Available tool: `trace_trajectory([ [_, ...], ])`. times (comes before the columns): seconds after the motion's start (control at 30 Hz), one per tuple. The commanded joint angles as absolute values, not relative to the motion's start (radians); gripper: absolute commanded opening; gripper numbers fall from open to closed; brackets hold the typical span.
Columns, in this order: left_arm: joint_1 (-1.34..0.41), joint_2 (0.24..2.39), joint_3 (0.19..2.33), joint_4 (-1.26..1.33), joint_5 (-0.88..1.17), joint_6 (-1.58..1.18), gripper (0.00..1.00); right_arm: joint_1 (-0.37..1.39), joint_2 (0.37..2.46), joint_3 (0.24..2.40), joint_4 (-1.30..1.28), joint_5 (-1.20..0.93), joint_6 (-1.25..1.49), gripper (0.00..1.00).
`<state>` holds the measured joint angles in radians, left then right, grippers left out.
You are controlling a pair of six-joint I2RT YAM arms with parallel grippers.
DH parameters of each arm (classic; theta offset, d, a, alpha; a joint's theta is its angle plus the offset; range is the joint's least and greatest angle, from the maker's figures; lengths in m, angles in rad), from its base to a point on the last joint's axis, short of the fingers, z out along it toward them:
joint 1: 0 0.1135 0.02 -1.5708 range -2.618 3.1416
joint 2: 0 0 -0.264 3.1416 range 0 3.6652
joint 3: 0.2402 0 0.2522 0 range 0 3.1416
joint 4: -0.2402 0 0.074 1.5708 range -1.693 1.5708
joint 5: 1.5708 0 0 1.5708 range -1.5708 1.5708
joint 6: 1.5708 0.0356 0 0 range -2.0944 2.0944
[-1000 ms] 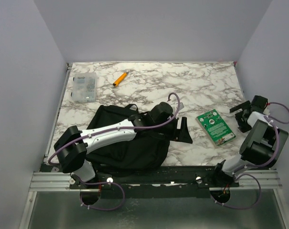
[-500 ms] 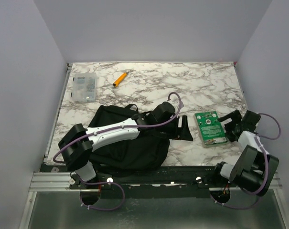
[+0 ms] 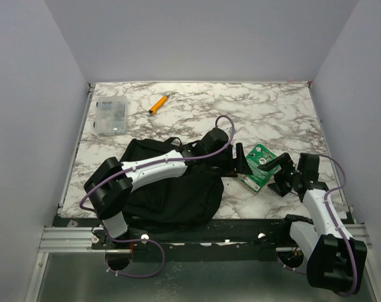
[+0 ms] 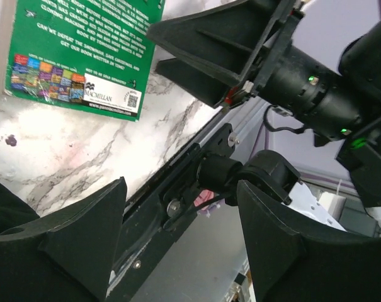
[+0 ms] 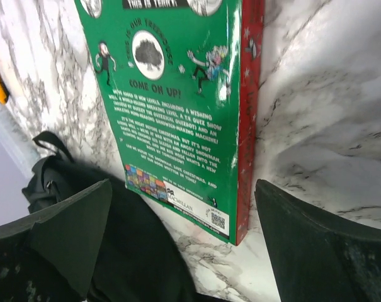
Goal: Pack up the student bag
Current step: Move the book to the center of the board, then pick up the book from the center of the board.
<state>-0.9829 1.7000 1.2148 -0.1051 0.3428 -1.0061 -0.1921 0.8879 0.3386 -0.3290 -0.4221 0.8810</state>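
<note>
**Top view.** A white marble-patterned table (image 3: 272, 119) with grey veins stands between plain pale walls. One student bag (image 3: 177, 198), large, black and of soft fabric with a rounded outline, lies flat at the near left of the table. The white-and-black left arm (image 3: 152, 171) stretches across the bag and hides part of it. The left gripper (image 3: 240, 162) sits just past the bag's right edge, beside one green paperback book (image 3: 261, 165) that lies flat and askew. The right gripper (image 3: 277, 177) is on the book's other side with its jaws spread wide. Whether either gripper touches the book cannot be told. At the far left are one clear rectangular plastic box (image 3: 111, 116) and one slim orange pen (image 3: 157, 104), the box close to the bag and the pen a little farther off.

**Left wrist view.** Two matt black, wedge-shaped fingers (image 4: 70, 245) stand wide apart with nothing between them. Beyond them are veined marble, a glossy corner of the book, and the right gripper's black fingers close to that corner.

**Right wrist view.** This gripper's two black fingers (image 5: 64, 233) are at their widest and hold nothing. Ahead lies the book's shiny green back cover, with white print and a red spine, flat on the marble. The bag's dark fabric and one strap loop lie just beside the book's near corner.
</note>
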Motion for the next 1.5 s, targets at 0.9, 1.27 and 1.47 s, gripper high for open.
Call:
trace_trajectory([
  [0.9, -0.993, 1.979, 1.465, -0.297, 0.01, -0.945, 0.67, -0.186, 1.006, 0.426, -0.354, -0.327, 0.779, 1.0],
  [1.27, -0.911, 2.115, 1.601, -0.314, 0.285, -0.553, 0.76, -0.186, 1.097, 0.392, -0.258, -0.405, 0.751, 0.93],
  [1.47, -0.918, 2.149, 1.618, -0.293, 0.447, -0.584, 0.65, -0.186, 1.09, 0.379, -0.228, -0.437, 0.769, 0.83],
])
